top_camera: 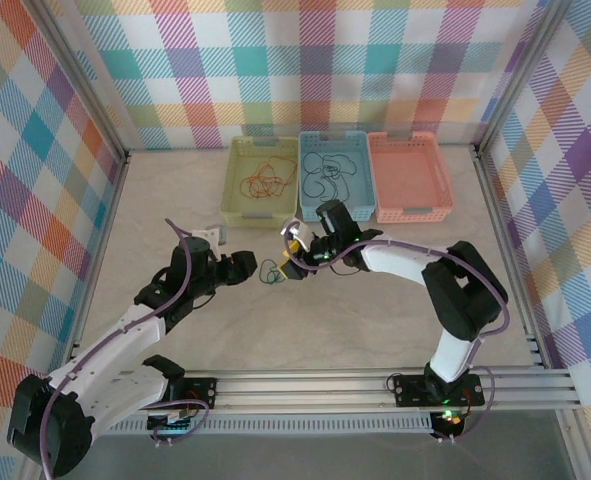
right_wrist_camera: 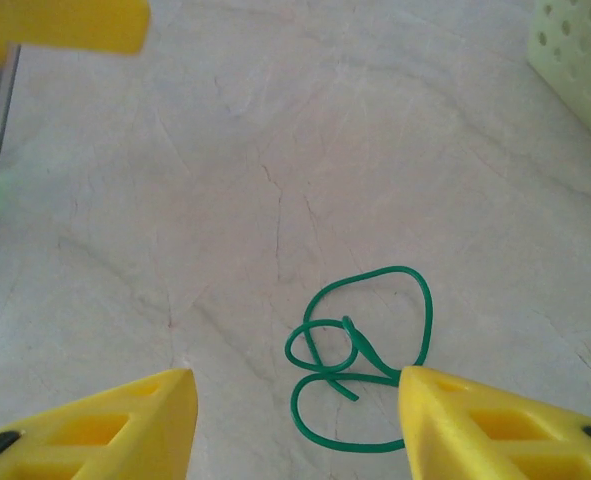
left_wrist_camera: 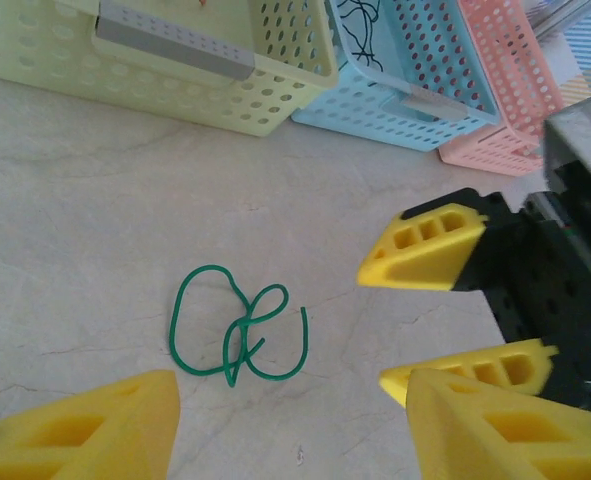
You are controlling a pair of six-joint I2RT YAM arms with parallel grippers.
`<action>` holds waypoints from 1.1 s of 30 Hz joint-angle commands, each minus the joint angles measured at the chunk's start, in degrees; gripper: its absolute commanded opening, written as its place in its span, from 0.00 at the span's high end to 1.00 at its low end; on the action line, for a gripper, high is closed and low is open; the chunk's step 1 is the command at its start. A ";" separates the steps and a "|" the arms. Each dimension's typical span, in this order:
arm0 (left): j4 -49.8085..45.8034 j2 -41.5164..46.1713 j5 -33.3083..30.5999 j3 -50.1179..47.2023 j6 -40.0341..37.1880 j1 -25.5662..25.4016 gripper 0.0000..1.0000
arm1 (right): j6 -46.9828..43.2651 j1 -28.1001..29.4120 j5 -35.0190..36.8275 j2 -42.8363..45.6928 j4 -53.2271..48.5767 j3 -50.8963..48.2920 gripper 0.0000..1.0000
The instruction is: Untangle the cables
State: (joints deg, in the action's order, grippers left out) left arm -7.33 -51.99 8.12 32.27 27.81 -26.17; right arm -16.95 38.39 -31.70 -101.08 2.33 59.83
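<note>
Pale table point(top_camera: 375, 325), checked walls point(top_camera: 315, 70): left fingers point(left_wrist_camera: 85, 430) and right fingers point(right_wrist_camera: 95, 425) gape empty beside a green cable point(left_wrist_camera: 237, 340).

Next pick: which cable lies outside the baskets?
The green cable, on the table; the orange cable lies in the yellow basket, the black cables in the blue basket.

We see a thin green looped cable point(right_wrist_camera: 353, 335) lying on the pale marbled tabletop point(right_wrist_camera: 275, 150) between our right gripper point(right_wrist_camera: 295, 430)'s spread yellow fingertips point(right_wrist_camera: 105, 430).
</note>
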 commanded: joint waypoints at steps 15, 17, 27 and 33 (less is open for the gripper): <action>-4.73 4.64 1.90 -0.49 -1.50 0.33 0.37 | -11.14 1.60 -1.64 -4.76 4.11 -0.52 0.38; -4.54 4.37 1.89 -0.46 -1.55 0.33 0.37 | -11.66 1.68 -1.33 -5.30 3.47 0.08 0.39; -4.18 4.09 1.90 -0.63 -1.80 0.33 0.37 | -13.94 1.71 1.58 -9.54 -4.73 7.67 0.46; -4.10 4.00 2.06 -0.55 -1.87 0.34 0.36 | -14.60 1.93 2.94 -12.05 -8.74 11.57 0.53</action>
State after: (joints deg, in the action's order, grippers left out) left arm -10.92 -48.14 9.61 32.27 27.20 -26.17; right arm -29.52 39.79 -28.73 -111.53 -2.35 69.28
